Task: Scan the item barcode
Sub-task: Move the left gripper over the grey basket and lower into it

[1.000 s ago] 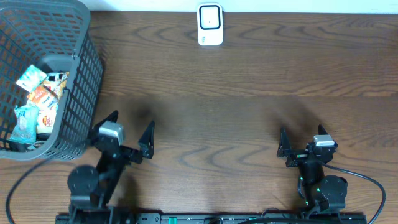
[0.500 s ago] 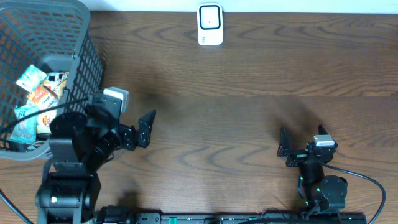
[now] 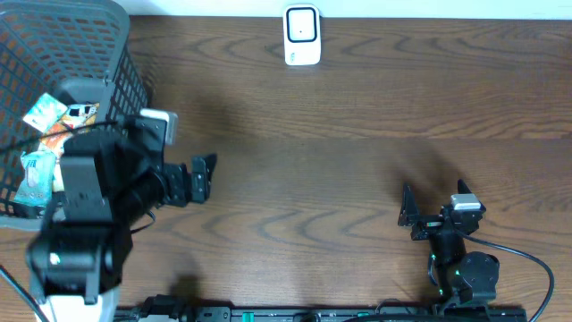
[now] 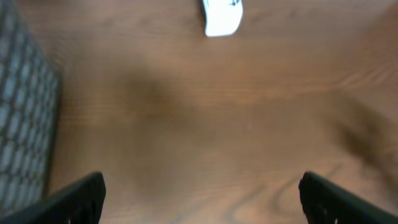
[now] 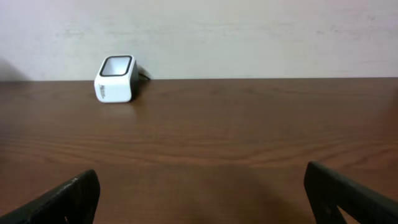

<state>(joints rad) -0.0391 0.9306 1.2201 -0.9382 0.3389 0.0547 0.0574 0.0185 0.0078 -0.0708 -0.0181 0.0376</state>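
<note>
far left, the dark mesh basket [image 3: 125, 80] sits at the table's edge, and the snack packets [image 3: 45, 112] lie inside it in a loose pile on the bottom. i can't pick out any barcode from the overhead view. the left arm's bulk overlaps the basket's right wall from above and hides part of the pile.

moving right, the left claw [image 4: 202, 202] is up off the wood, over bare table [image 3: 357, 152] just beside the basket. the wrist view is blurred, but both dark fingers [image 4: 81, 199] show at the bottom corners with wide brown wood between them: spread as far as it goes, nothing in it. the basket's mesh runs down the left edge of that same view.

top centre, the white scanner [image 3: 302, 36] stands upright at the far edge of the table, window facing up and toward me, well apart from both arms and from the basket.

over on the right, the right claw [image 5: 202, 193] sits low near the front edge, aimed straight across the table at the wall behind. its fingers are at the bottom corners of the wrist view, fully spread, gripping nothing, with the scanner off to the upper left.
</note>
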